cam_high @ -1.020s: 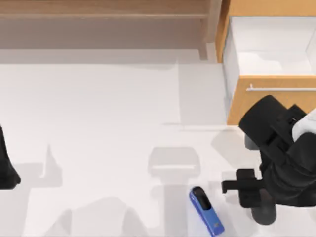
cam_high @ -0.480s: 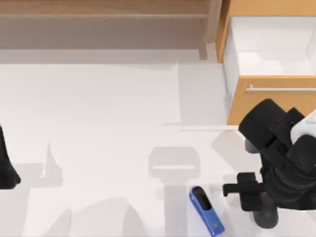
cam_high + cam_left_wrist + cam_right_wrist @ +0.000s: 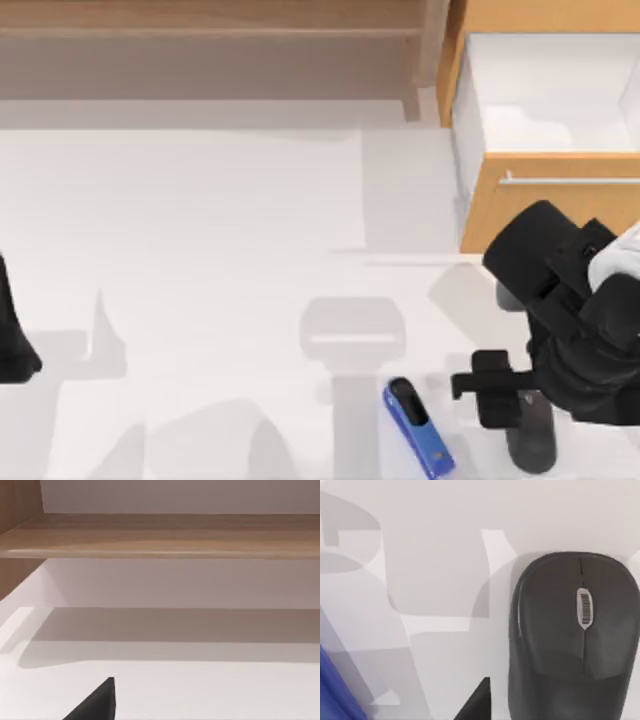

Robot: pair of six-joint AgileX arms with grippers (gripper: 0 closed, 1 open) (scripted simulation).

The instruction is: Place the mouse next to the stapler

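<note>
Right gripper [image 3: 490, 388] low at the table's [image 3: 200, 250] front right, over the mouse [image 3: 532, 435]; whether its fingers are apart or closed cannot be told; mouse lies flat on the table, scroll wheel up in the right wrist view [image 3: 575, 640] — partly hidden under the arm from above; stapler [image 3: 419, 427] just left of the gripper, near the mouse, not touching it, lying at a slant; left arm [image 3: 12, 335] parked at the left edge; open drawer [image 3: 545, 110] at the far right; shelf [image 3: 210, 20] along the back.
</note>
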